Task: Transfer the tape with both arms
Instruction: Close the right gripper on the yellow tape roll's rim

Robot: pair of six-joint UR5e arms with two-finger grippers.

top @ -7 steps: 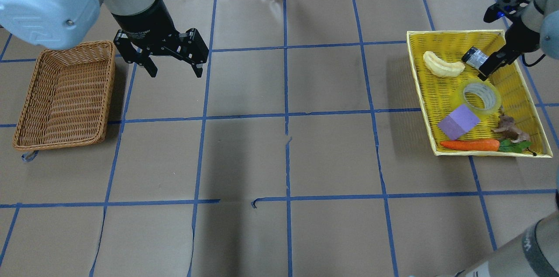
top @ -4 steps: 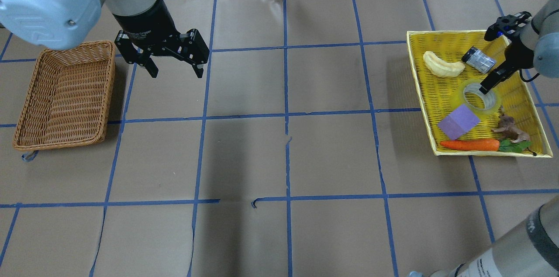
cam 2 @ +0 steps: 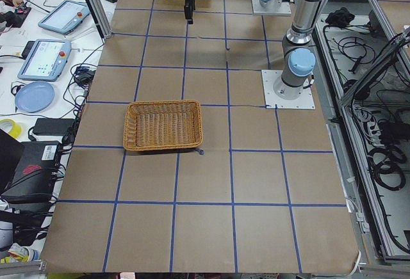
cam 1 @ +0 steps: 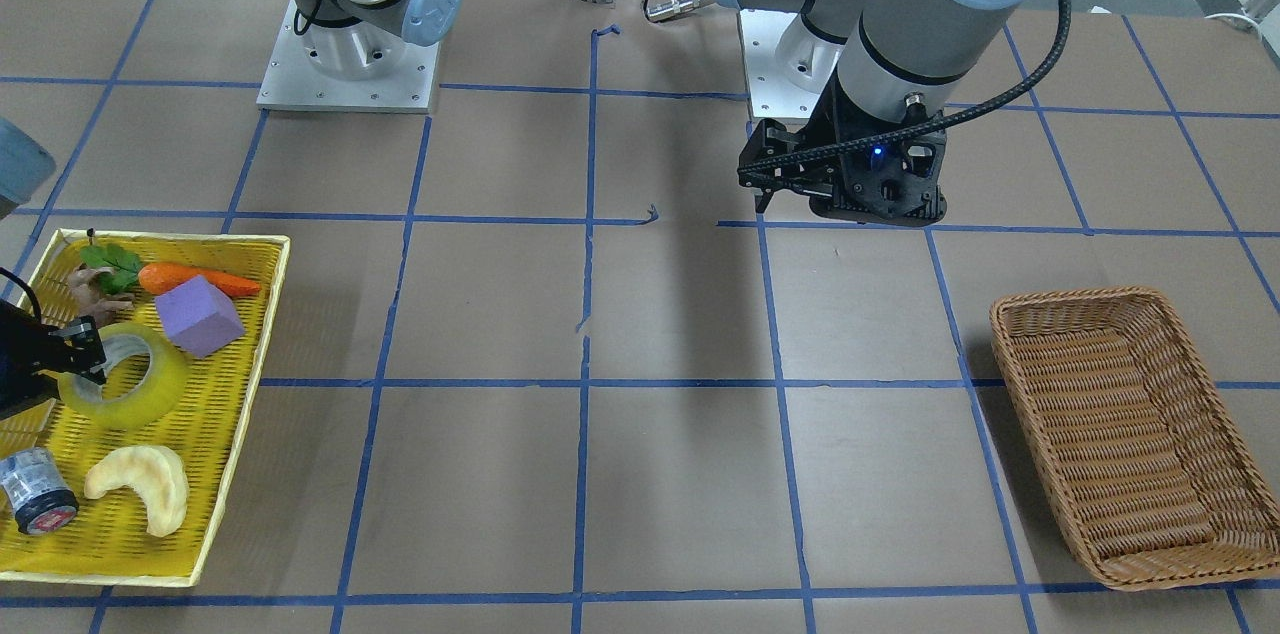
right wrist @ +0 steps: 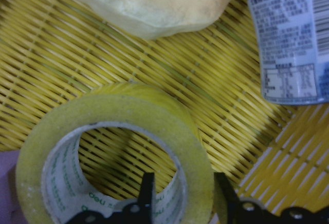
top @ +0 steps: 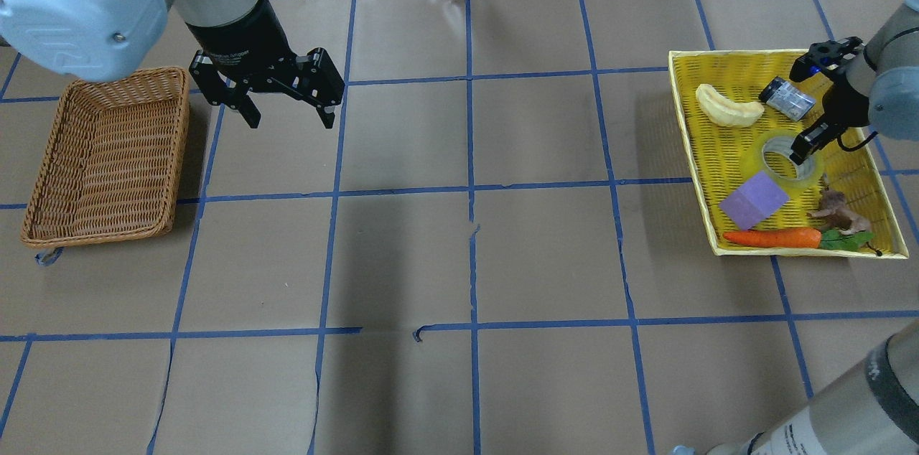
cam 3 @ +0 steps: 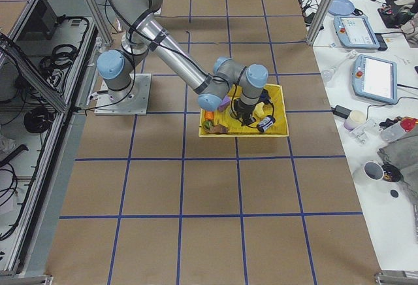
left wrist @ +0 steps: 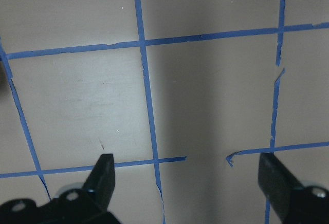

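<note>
Clearance around the tape (top: 770, 162) and across the table (top: 467, 261)
Inside the yellow tray (top: 725, 153), a purple block (top: 754, 200) sits just beside the tape, a figurine (top: 836, 211) near it, a grey cylinder (top: 786, 97) and pale crescent (top: 729, 107) farther off; open brown paper spans to the wicker basket (top: 108, 153).

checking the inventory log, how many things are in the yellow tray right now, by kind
tape roll: 1
carrot: 1
pale crescent: 1
purple block: 1
grey cylinder: 1
small brown figure: 1
total: 6, all in the yellow tray
</note>
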